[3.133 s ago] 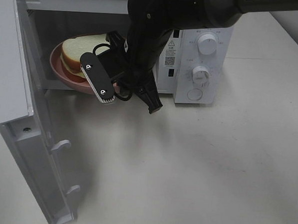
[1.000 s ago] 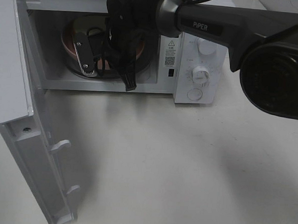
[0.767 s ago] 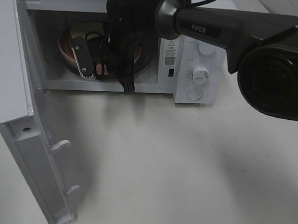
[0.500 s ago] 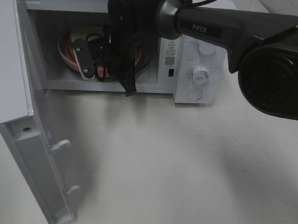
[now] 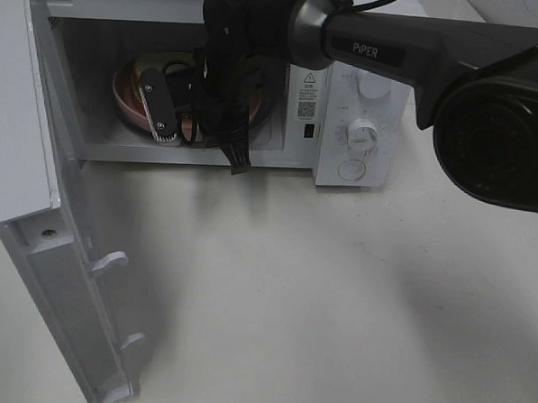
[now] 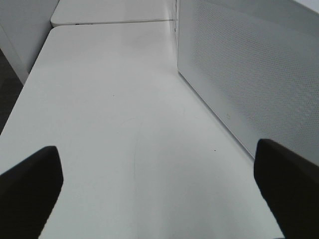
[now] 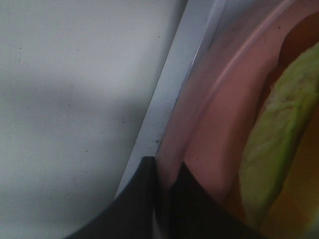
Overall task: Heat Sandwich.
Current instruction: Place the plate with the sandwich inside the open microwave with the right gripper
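Two grippers show very different states. The right gripper (image 7: 164, 172) reaches inside the open microwave (image 5: 360, 98), its jaws pinched almost together on the near rim of the pink plate (image 7: 209, 124). The sandwich (image 7: 273, 132) lies on that plate inside the cavity. Its pale green filling shows just past the rim in the right wrist view, while from the high camera the arm hides most of it. The microwave's door (image 5: 37, 153) stands swung wide on the left, over the white table (image 5: 353, 314). The left gripper (image 6: 159, 191) hovers above the table beside the microwave's perforated side wall, jaws spread fully apart and holding nothing.
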Available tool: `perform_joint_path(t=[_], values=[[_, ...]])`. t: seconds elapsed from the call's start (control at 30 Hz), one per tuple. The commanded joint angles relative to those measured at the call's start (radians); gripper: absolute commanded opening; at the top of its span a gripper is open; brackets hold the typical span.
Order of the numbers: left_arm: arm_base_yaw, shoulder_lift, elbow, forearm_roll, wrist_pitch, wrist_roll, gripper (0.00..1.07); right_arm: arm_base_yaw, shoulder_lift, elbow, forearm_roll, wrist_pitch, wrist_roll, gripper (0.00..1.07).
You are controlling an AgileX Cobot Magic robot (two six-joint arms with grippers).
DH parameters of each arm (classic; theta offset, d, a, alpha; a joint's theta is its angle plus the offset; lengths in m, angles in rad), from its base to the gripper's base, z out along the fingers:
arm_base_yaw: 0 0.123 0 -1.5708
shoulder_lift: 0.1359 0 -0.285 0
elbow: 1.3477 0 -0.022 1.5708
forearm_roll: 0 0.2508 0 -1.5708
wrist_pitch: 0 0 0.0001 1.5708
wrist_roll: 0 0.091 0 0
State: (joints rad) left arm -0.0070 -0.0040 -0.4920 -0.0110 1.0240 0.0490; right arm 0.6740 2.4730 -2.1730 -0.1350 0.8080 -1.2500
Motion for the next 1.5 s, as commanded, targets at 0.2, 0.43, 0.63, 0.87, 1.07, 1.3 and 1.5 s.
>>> perform_joint_path(t=[0.2,0.43,0.63,0.87,1.07,1.3,1.5], values=[[-0.002,-0.028,0.001,0.005,0.003,-0.002,1.06,0.0,-0.01,-0.012,0.003,-0.023,0.019,0.09],[-0.002,-0.028,0.001,0.005,0.003,-0.002,1.06,0.0,-0.01,-0.012,0.003,-0.027,0.052,0.21],[-0.002,-0.028,0.001,0.005,0.003,-0.002,1.06,0.0,-0.01,-0.012,0.002,-0.037,0.098,0.43],[-0.002,-0.028,0.001,0.005,0.003,-0.002,1.06,0.0,-0.011,-0.012,-0.01,-0.05,0.149,0.63],[-0.002,-0.028,0.001,0.005,0.003,-0.002,1.06,0.0,-0.014,-0.012,-0.01,-0.082,0.2,0.8],[-0.002,-0.028,0.001,0.005,0.003,-0.002,1.06,0.0,-0.041,0.055,-0.044,-0.16,0.202,0.8],[-0.002,-0.028,0.001,0.005,0.003,-0.002,1.06,0.0,-0.088,0.135,-0.077,-0.242,0.21,0.8]])
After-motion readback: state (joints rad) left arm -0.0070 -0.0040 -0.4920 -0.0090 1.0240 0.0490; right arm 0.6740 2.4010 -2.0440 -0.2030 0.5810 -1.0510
